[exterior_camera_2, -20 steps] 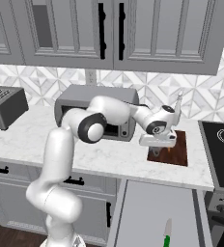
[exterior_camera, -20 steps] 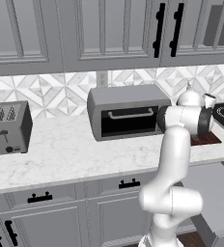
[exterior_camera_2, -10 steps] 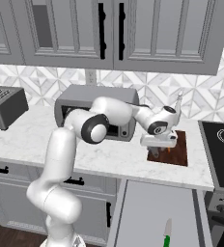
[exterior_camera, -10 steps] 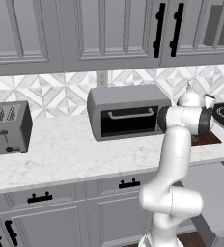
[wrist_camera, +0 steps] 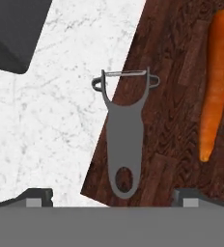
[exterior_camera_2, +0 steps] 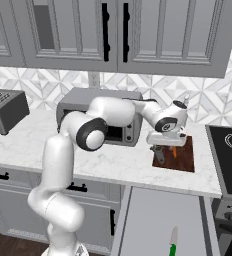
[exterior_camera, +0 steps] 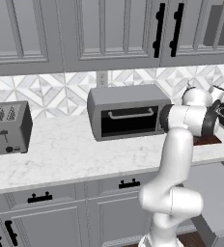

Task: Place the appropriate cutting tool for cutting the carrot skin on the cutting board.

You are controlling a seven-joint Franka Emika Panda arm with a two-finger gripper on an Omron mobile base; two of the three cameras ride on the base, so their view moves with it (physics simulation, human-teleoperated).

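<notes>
The cutting tool, a dark grey peeler [wrist_camera: 125, 144], lies flat along the left edge of the reddish-brown cutting board [wrist_camera: 176, 96], with one corner of its forked head over the white counter. The orange carrot [wrist_camera: 215, 82] rests on the board to the peeler's right, apart from it. My gripper [wrist_camera: 113, 198] hangs just above the peeler's handle end, open, with its fingertips [wrist_camera: 34, 195] spread wide on either side and touching nothing. In the right base view the gripper [exterior_camera_2: 165, 149] points down over the board [exterior_camera_2: 184, 161] at its left end, by the carrot [exterior_camera_2: 176, 152].
A toaster oven [exterior_camera_2: 95, 107] stands directly left of the board, and its dark corner [wrist_camera: 12, 34] shows close by. The black stovetop [exterior_camera_2: 228, 160] lies to the right. A toaster [exterior_camera: 7, 128] sits far left. A green-handled item [exterior_camera_2: 172, 245] lies low, below the counter front.
The gripper's fingers have spread from shut to wide apart and let go of the peeler, which now lies free on the board. The arm has lifted the gripper a little.
</notes>
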